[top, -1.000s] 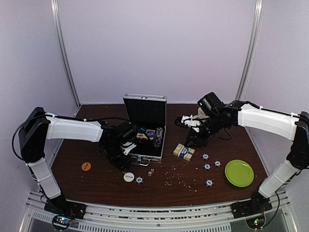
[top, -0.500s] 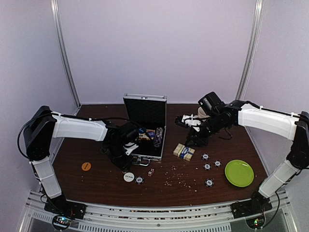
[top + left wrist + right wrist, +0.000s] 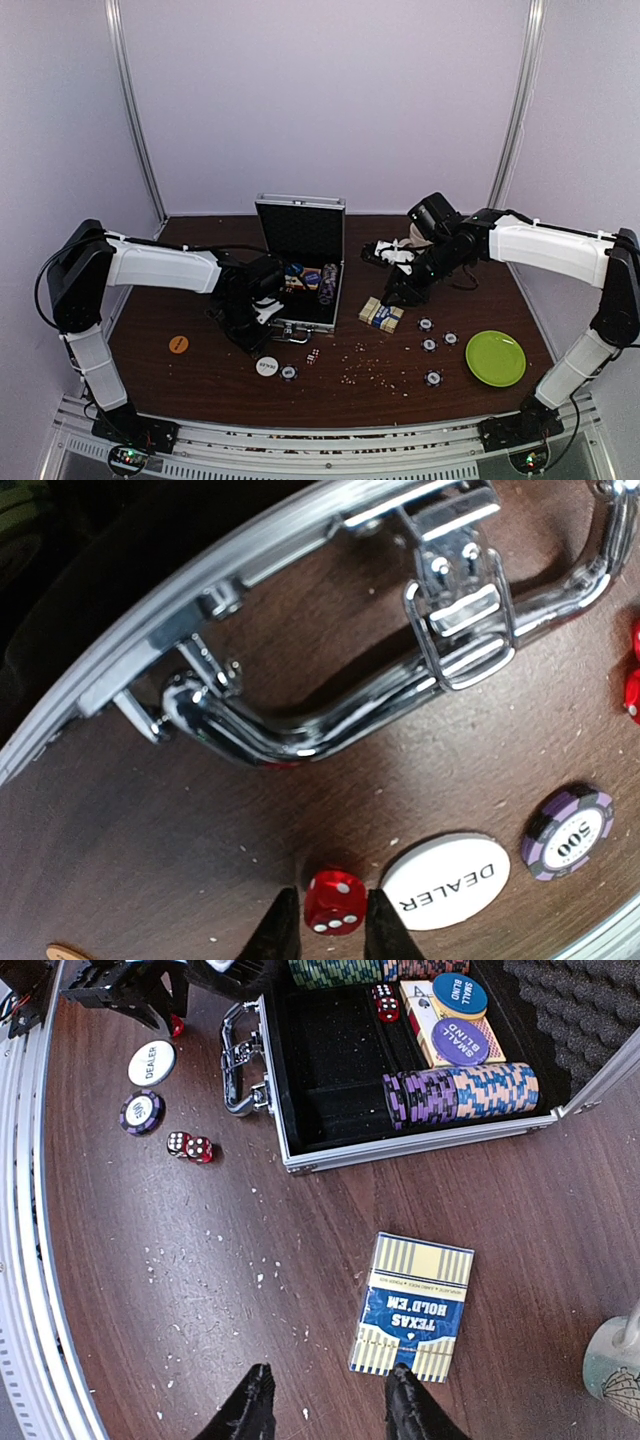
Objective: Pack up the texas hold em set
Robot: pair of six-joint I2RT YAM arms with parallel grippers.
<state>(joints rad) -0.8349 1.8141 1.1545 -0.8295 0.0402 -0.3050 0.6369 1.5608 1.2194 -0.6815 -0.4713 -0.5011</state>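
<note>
The silver case (image 3: 305, 322) stands open mid-table with its lid up. It holds a chip row (image 3: 460, 1092), cards and discs. My left gripper (image 3: 333, 925) is low in front of the chrome handle (image 3: 330, 730). Its fingers are closed on the sides of a red die (image 3: 335, 902), beside the white dealer disc (image 3: 445, 880) and a purple chip (image 3: 570, 830). My right gripper (image 3: 325, 1400) is open and empty above the table. Its right fingertip is next to the blue-cream card deck (image 3: 413, 1306), which lies flat right of the case (image 3: 381, 314).
Two red dice (image 3: 189, 1146) lie in front of the case. An orange disc (image 3: 178, 344) lies at the left. Several chips (image 3: 429, 345) and a lime green plate (image 3: 495, 357) are at the right. A cream mug (image 3: 612, 1360) stands near my right arm. Crumbs dot the table.
My left arm has shifted slightly to the right along the front of the case. My right arm has hardly moved.
</note>
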